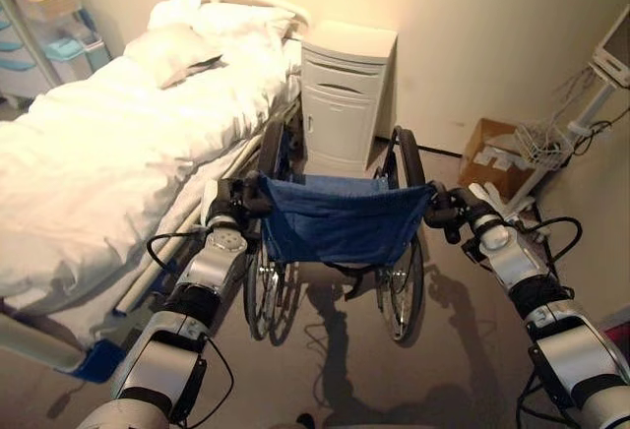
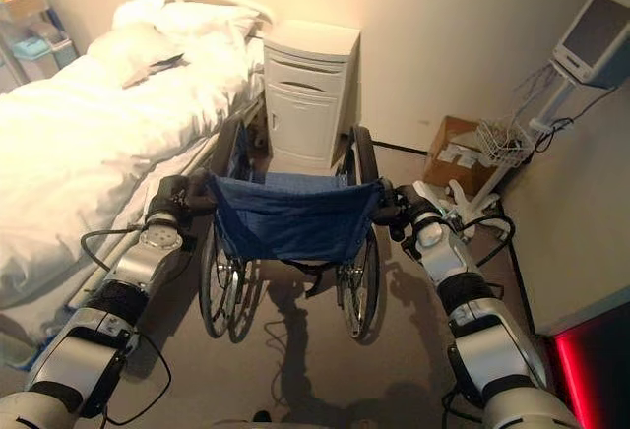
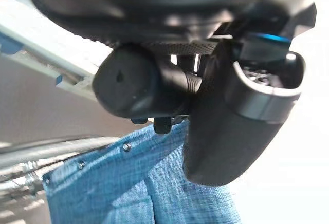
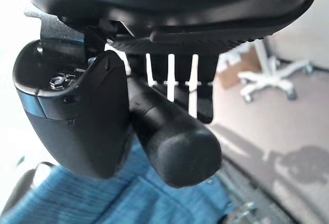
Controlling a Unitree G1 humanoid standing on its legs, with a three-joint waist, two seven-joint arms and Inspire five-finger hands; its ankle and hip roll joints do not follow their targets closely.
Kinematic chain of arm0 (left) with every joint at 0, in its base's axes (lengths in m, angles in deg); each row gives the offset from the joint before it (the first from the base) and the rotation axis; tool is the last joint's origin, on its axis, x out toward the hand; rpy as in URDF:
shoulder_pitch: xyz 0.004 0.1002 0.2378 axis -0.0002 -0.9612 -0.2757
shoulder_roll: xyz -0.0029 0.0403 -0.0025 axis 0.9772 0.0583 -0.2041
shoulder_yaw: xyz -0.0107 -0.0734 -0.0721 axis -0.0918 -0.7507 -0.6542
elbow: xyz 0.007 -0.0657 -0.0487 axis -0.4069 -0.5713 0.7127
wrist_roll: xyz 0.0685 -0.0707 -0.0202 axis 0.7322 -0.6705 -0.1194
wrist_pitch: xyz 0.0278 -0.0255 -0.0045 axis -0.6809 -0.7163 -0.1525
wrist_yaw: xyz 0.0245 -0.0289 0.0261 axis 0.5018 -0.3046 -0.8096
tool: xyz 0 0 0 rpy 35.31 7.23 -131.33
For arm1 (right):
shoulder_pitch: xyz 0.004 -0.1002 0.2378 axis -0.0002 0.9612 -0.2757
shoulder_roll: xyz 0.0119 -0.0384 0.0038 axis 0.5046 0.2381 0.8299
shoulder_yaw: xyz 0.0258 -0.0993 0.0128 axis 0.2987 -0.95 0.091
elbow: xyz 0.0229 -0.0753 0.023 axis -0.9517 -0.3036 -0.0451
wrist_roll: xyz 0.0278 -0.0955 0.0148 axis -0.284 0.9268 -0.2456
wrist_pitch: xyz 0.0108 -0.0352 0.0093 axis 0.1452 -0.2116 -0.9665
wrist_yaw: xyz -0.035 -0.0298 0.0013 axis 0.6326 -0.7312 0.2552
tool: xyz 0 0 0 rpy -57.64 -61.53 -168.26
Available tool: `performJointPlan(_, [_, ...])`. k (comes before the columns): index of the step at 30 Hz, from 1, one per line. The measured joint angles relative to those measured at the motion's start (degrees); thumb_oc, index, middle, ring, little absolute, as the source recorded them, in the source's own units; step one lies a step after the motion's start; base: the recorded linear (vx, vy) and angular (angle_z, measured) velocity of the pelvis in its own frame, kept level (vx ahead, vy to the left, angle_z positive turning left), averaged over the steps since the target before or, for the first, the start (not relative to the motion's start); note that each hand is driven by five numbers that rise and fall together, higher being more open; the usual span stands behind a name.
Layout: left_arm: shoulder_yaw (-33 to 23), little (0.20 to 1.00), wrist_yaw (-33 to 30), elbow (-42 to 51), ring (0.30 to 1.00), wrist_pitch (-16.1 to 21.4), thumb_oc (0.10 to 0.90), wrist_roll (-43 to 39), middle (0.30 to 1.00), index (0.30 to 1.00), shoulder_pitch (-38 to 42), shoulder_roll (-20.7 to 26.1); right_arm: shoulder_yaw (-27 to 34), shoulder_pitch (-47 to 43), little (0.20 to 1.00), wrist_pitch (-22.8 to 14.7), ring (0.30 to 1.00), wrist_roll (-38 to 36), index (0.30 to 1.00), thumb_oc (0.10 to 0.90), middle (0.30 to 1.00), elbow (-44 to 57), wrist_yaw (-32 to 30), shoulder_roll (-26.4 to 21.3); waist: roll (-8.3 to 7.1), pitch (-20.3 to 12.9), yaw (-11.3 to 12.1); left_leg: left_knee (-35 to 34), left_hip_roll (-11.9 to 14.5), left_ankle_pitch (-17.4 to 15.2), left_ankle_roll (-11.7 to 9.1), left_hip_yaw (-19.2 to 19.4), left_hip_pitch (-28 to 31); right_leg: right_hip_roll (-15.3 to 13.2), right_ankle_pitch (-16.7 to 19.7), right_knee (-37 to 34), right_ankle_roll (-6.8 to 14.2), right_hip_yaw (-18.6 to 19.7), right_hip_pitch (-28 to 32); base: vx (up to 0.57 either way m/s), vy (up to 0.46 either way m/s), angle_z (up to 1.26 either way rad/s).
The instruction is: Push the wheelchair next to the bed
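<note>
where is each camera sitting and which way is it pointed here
Left eye view: on the head, looking down at the blue fabric-backed wheelchair beside the white-sheeted hospital bed; both silver-grey arms show, left hand on a handle.
Right eye view: same head, a little to the side; same scene, right hand on the other handle.
Left wrist view: on the left wrist, along fingers wrapped round the black rubber handle grip.
Right wrist view: on the right wrist, the same for its grip.
Shared: all four show the wheelchair's blue fabric.
</note>
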Motion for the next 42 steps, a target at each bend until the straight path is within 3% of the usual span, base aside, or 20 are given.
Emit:
performJointPlan(2, [0.0, 0.3, 0.3, -0.6, 0.3, 0.0, 0.4, 0.1, 0.3, 0.3, -0.9, -0.1, 0.3, 2.5, 0.3, 1.6, 0.3, -0.3, 0.3, 0.4, 0.3, 3.0, -0.1, 0.1, -0.63, -0.3, -1.1, 0.7, -0.7, -2.0, -0.8, -1.0, 1.2, -1.6, 2.3, -5.0, 0.1, 0.2, -3.5, 0.33, -0.186, 0.51])
performJointPlan(4, [0.0, 0.3, 1.0, 0.3, 0.3, 0.0, 0.4, 0.9, 0.3, 0.3, -2.1, 0.2, 0.3, 4.6, 0.3, 3.9, 0.3, -0.9, 0.3, 0.4, 0.3, 6.0, -0.7, 0.1, -1.75, -0.8, -1.4, 2.7, -0.8, -3.9, -1.2, -1.6, 1.6, -1.8, 2.5, -4.1, -0.1, -0.1, -5.4, 0.27, -0.181, 0.42])
performJointPlan(7, [-0.3, 0.3, 1.6, 1.1, 0.3, -0.3, 0.4, 1.4, 0.3, 0.3, -2.7, 0.2, 0.8, 6.2, 0.3, 5.2, 0.3, -3.0, 0.3, 0.4, 0.3, 8.4, -0.9, -0.6, -3.17, -1.4, -2.0, 9.1, 0.4, -8.7, -3.8, -2.3, 0.5, 1.3, 1.9, 1.4, -0.7, 0.2, -3.0, 0.31, -0.177, 0.43])
performJointPlan(8, [-0.4, 0.3, 1.7, 1.4, 0.3, -0.5, 0.4, 1.8, 0.3, 0.3, -2.6, -0.3, 0.8, 6.3, 0.3, 5.2, 0.3, -4.3, 0.3, 0.4, 0.3, 8.6, -0.9, -0.9, -3.68, -1.8, -2.4, 10.8, 0.6, -9.9, -4.4, -3.0, -0.4, 3.1, 1.3, 1.1, -2.1, 0.9, -1.2, 0.33, -0.16, 0.56])
performJointPlan(9, [-1.2, 0.3, 1.6, 1.6, 0.3, -0.5, 0.4, 2.6, 0.3, 0.3, -3.8, -0.5, 0.8, 7.3, 0.3, 4.7, 0.3, -4.8, 0.3, 0.4, 0.3, 8.8, -0.9, -0.9, -3.42, -2.6, -2.5, 12.2, 2.1, -10.6, -6.6, -2.8, 0.2, 6.0, -2.0, 2.5, -7.6, 0.1, 1.8, 0.3, -0.094, 0.72])
performJointPlan(10, [-1.2, 0.3, 1.3, 1.4, 0.3, -0.2, 0.4, 2.6, 0.3, 0.3, -4.1, -0.9, 0.8, 6.9, 0.3, 4.2, 0.3, -5.0, 0.3, 0.4, 0.3, 8.6, -0.8, -1.5, -3.37, -2.6, -3.3, 17.9, 3.4, -11.3, -9.0, -1.2, -1.1, 8.7, -1.8, -1.0, -13.7, 0.2, 4.5, 0.35, -0.064, 0.71])
performJointPlan(12, [-1.6, 0.3, 0.3, -0.3, 0.3, 0.8, 0.4, 2.4, 0.3, 0.3, -3.8, -2.4, 0.2, 5.3, 0.3, 3.4, 0.3, -5.0, 0.3, 0.4, 0.3, 6.5, -0.6, -1.5, -3.32, -1.9, -3.1, 34.7, 6.3, -9.6, -11.6, 1.4, -9.1, 10.8, -0.6, -5.9, -14.7, 2.3, 7.5, 0.25, 0.025, 0.23])
performJointPlan(13, [-1.7, 0.3, -0.8, -0.7, 0.3, 0.9, 0.4, 2.0, 0.3, 0.3, -4.4, -3.1, -0.4, 4.2, 0.3, 3.0, 0.3, -4.9, 0.3, 0.4, 0.3, 5.1, -0.4, -1.5, -2.99, -1.8, -1.2, 43.6, 8.4, -6.7, -14.2, 2.4, -13.4, 11.4, 0.0, -8.3, -15.5, 3.3, 9.3, 0.24, 0.085, -0.3])
performJointPlan(14, [-1.7, 0.3, -1.2, -0.4, 0.3, 0.9, 0.4, 2.0, 0.3, 0.3, -5.0, -3.3, -0.5, 4.1, 0.3, 2.8, 0.3, -4.8, 0.3, 0.4, 0.3, 4.7, -0.3, -1.4, -2.89, -1.7, -0.2, 44.4, 8.9, -6.9, -14.5, 2.9, -14.4, 11.7, 0.2, -9.1, -15.8, 3.9, 10.0, 0.36, 0.173, -0.38])
performJointPlan(15, [-1.8, 0.3, -2.4, 0.2, 0.3, 1.1, 0.4, 1.6, 0.3, 0.3, -6.4, -3.4, -0.4, 3.3, 0.3, 1.4, 0.3, -4.5, 0.3, 0.4, 0.3, 2.8, -0.3, -0.6, -3.13, -1.6, 0.4, 40.3, 9.3, -6.8, -14.3, 2.7, -15.5, 12.6, 0.6, -11.7, -15.7, 6.6, 12.0, 0.3, 0.211, -0.23])
performJointPlan(17, [-1.4, 0.3, -3.2, 0.3, 0.3, 1.1, 0.4, 0.8, 0.3, 0.3, -6.7, -3.4, -0.7, 2.7, 0.3, 1.0, 0.3, -4.2, 0.3, 0.4, 0.3, 1.1, -0.3, -0.1, -3.44, -1.4, 1.6, 28.4, 9.6, -6.6, -14.3, 3.0, -14.6, 13.3, 0.7, -14.4, -15.6, 7.6, 14.3, 0.41, 0.336, -0.18])
performJointPlan(20, [-1.4, 0.3, -3.5, 0.4, 0.3, 1.3, 0.4, 0.8, 0.3, 0.3, -7.0, -1.3, -1.1, 2.4, 0.3, 0.4, 0.3, -4.1, 0.3, 0.4, 0.3, 0.9, -0.4, 1.3, -3.51, -1.0, 2.6, 10.9, 11.0, -4.0, -16.7, 0.9, -13.0, 15.6, 1.0, -18.1, -14.7, 11.7, 16.4, 0.33, 0.284, -0.39])
performJointPlan(22, [-1.7, 0.3, -3.3, 0.5, 0.3, 2.3, 0.4, 0.9, 0.3, 0.3, -6.5, 0.2, -0.9, 1.6, 0.3, 0.4, 0.3, -4.1, 0.3, 0.4, 0.3, 1.9, -0.5, 1.7, -2.31, 0.2, 3.8, 7.0, 13.1, -2.6, -17.4, 0.4, -12.3, 16.3, 0.5, -18.4, -15.6, 9.9, 17.0, 0.25, 0.223, -0.6])
performJointPlan(23, [-1.9, 0.3, -3.3, 0.5, 0.3, 2.3, 0.4, 0.9, 0.3, 0.3, -6.3, 0.6, -0.4, 1.5, 0.3, 0.4, 0.3, -4.1, 0.3, 0.4, 0.3, 2.1, -0.5, 2.0, -1.53, 0.7, 4.1, 7.9, 13.8, -2.6, -17.4, 1.2, -11.7, 16.3, 0.2, -17.3, -15.5, 9.8, 17.1, 0.22, 0.198, -0.42])
performJointPlan(27, [-1.9, 0.3, -2.7, 2.3, 0.3, 2.1, 0.4, 1.0, 0.3, 0.3, -6.0, 1.0, 0.8, 2.9, 0.3, 1.3, 0.3, -4.2, 0.3, 0.4, 0.3, 5.0, -0.5, 1.0, -0.17, 0.6, 4.7, 5.6, 9.7, -2.6, -16.8, 2.3, -5.6, 14.6, -1.6, -14.7, -12.7, 8.2, 16.9, 0.24, 0.199, -0.38])
performJointPlan(28, [-1.8, 0.3, -2.3, 2.3, 0.3, 2.0, 0.4, 1.3, 0.3, 0.3, -5.1, 1.6, 0.9, 3.0, 0.3, 1.4, 0.3, -4.4, 0.3, 0.4, 0.3, 5.1, -0.5, 1.1, -0.56, 0.5, 4.9, 2.6, 8.3, 0.5, -12.6, 1.7, -3.8, 13.7, -2.1, -14.0, -11.7, 8.2, 16.5, 0.21, 0.19, -0.36])
performJointPlan(29, [-1.5, 0.3, -2.0, 2.3, 0.3, 1.8, 0.4, 1.4, 0.3, 0.3, -4.6, 1.9, 1.0, 3.0, 0.3, 1.5, 0.3, -4.4, 0.3, 0.4, 0.3, 5.1, -0.5, 1.3, -0.17, 0.2, 4.9, 2.5, 7.9, 1.0, -11.7, 1.8, -3.7, 12.9, -2.2, -13.7, -11.5, 7.1, 16.5, 0.19, 0.198, -0.51])
performJointPlan(32, [-1.9, 0.3, -0.7, 1.8, 0.3, 1.6, 0.4, 1.8, 0.3, 0.3, -3.5, 4.1, 1.2, 2.3, 0.3, 1.3, 0.3, -4.4, 0.3, 0.4, 0.3, 5.9, -0.7, 2.8, -1.52, 0.0, 4.2, 2.2, 5.2, 1.9, -8.2, 3.2, -2.9, 10.0, -1.6, -12.7, -8.2, 6.1, 15.9, 0.14, 0.155, -0.38])
performJointPlan(36, [-1.9, 0.3, 0.2, 1.5, 0.3, 2.2, 0.4, 2.1, 0.3, 0.3, -2.4, 6.1, 1.4, 1.2, 0.3, 1.8, 0.3, -4.4, 0.3, 0.4, 0.3, 6.4, -0.7, 3.8, -2.69, -0.3, 3.1, 0.9, 3.2, 1.4, -6.6, 4.6, -1.6, 8.5, -0.6, -12.8, -6.9, 4.7, 15.7, 0.1, 0.118, -0.18])
performJointPlan(42, [-1.6, 0.3, 0.5, 0.5, 0.3, 2.3, 0.4, 2.3, 0.3, 0.3, -1.1, 6.1, 2.1, 0.6, 0.3, 3.0, 0.3, -4.4, 0.3, 0.4, 0.3, 6.3, -0.7, 3.9, -2.86, -0.5, 2.2, 0.7, 2.0, 0.3, -5.3, 4.9, -1.2, 7.1, 0.5, -10.8, -6.6, 4.4, 14.9, 0.05, 0.081, -0.03])
